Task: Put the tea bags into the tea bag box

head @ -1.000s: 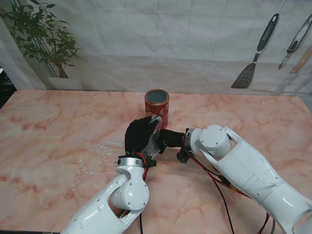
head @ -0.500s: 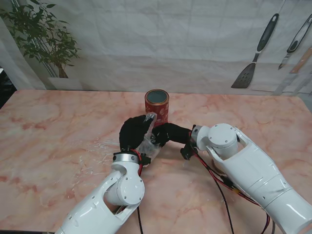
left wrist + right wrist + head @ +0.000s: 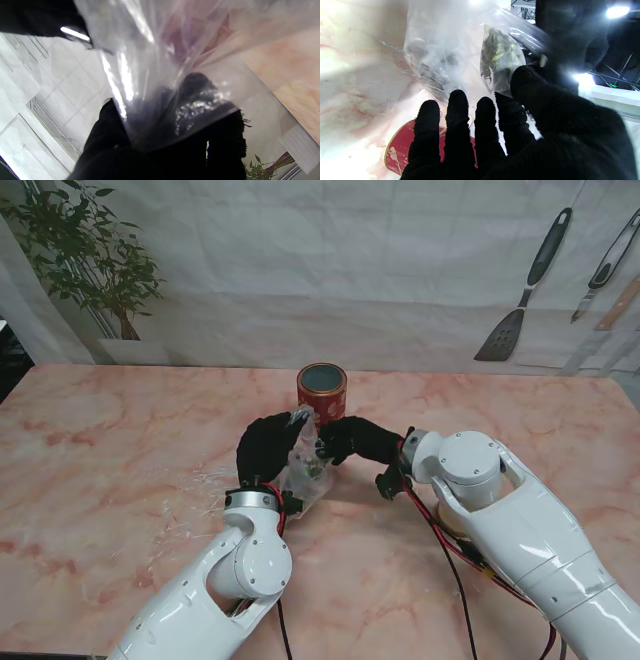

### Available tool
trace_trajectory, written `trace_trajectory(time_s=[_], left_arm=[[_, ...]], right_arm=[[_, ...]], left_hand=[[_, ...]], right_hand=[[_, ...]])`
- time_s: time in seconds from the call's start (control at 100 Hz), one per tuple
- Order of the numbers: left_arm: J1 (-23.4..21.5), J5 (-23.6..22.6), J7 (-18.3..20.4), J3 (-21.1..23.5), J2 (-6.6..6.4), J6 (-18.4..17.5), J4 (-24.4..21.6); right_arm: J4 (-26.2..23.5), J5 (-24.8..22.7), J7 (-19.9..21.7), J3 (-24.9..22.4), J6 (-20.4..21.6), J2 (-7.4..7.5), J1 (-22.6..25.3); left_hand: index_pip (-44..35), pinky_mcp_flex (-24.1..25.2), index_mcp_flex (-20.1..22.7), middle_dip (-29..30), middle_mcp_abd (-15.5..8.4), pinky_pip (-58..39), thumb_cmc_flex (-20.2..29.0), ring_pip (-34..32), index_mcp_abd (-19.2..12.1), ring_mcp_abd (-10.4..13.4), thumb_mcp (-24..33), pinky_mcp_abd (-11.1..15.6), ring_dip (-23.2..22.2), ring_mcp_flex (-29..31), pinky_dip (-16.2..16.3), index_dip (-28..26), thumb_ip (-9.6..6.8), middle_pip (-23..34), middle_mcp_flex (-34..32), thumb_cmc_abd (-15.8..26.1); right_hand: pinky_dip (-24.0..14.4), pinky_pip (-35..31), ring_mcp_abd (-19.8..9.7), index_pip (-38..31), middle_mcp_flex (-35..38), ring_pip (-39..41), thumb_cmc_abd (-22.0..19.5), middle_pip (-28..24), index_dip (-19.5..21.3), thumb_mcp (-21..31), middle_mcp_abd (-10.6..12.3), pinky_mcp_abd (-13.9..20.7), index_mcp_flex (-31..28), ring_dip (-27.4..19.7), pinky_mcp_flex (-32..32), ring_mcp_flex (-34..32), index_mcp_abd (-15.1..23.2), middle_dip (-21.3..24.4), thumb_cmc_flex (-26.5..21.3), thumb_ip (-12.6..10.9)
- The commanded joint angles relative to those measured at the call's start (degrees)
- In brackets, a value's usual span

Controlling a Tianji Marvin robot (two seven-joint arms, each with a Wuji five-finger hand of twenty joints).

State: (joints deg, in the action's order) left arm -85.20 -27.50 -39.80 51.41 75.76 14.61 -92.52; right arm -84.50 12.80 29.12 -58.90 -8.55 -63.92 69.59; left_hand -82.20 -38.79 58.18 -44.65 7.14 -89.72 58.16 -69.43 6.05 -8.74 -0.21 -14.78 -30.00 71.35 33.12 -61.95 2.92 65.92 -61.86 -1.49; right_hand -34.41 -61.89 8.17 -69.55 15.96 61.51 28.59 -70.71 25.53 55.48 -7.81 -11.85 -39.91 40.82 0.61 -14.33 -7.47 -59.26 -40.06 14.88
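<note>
Tea tin (image 3: 322, 393) behind both hands, plastic bag (image 3: 303, 470) between them, plant (image 3: 85, 260) far left

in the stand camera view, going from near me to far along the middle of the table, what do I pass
Left hand gripping the clear plastic bag, level with the right hand → red tea bag box → far table edge.

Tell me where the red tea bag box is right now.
In the stand view the red tea bag box stands upright near the table's middle, just farther from me than the two robot hands, which meet around a clear plastic bag directly in front of it.
</note>
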Motion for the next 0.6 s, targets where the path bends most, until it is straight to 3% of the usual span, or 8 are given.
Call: trace_trajectory(time_s=[0.0, 0.59], left_arm=[[-0.02, 0.05, 0.71, 0.16, -0.04, 0.26, -0.6], [-0.17, 0.25, 1.1, 0.74, -0.1, 1.39, -0.8]], right_arm=[[-1.28, -0.07, -0.13, -0.75, -0.27, 0.16, 0.65], [-6.33, 0.56, -5.46, -6.7, -2.27, -0.57, 3.64]], left_hand=[[-2.9, -0.93, 0.27, 0.99, -7.8, -0.29, 5.61, 0.85, 0.91, 0.0, 0.09, 2.93, 0.63, 0.95, -0.59, -0.44, -1.41, -0.75, 1.4, 3.51], [-2.9, -0.87, 0.27, 0.95, -7.67, -0.3, 5.67, 0.84, 0.91, -0.01, 0.13, 2.83, 0.6, 0.94, -0.56, -0.44, -1.42, -0.78, 1.42, 3.53]], right_hand=[[0.3, 0.17, -0.36, -1.5, -1.27, -0.31, -1.34, -0.35, 1.07, -0.21, 0.13, 1.39, 0.55, -0.47, -0.3, 1.32, 0.54, 0.88, -2.31, -2.31], [-0.03, -0.05, 0.03, -1.34, 0.06, 0.36, -0.71, -0.78, 0.96, 0.55, -0.33, 0.96, -0.04, -0.56, 0.13, 0.38, -0.26, 0.82, -1.7, -2.59]])
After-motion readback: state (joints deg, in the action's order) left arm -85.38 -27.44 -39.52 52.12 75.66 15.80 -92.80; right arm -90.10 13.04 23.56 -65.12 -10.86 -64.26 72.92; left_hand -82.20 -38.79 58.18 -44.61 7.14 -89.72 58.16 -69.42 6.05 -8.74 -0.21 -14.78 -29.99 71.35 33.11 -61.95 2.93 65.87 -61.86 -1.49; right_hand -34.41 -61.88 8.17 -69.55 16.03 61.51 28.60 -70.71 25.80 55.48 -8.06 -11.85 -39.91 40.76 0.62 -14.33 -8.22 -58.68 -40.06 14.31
